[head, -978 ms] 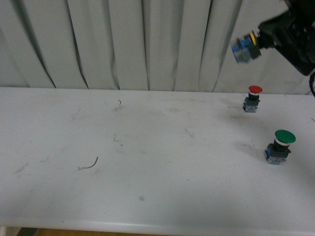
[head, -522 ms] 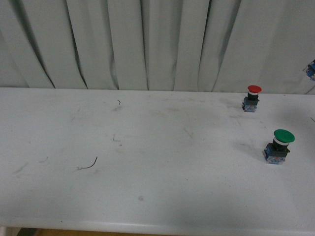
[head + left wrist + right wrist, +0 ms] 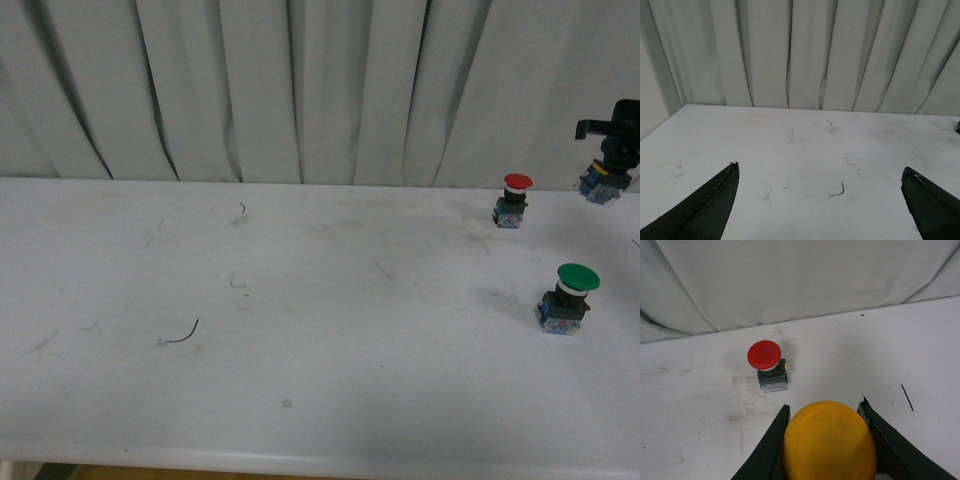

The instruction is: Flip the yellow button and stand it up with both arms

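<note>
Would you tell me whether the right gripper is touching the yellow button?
Touching: in the right wrist view, the right gripper presses both sides of the yellow button.

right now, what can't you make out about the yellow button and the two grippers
- Contact block of the yellow button: right wrist view, hidden beneath its own cap.
- The right gripper: front view, cut off by the right edge, and its grip is too small to read.
- The left gripper: out of the front view; the left wrist view shows only two spread fingertips.
</note>
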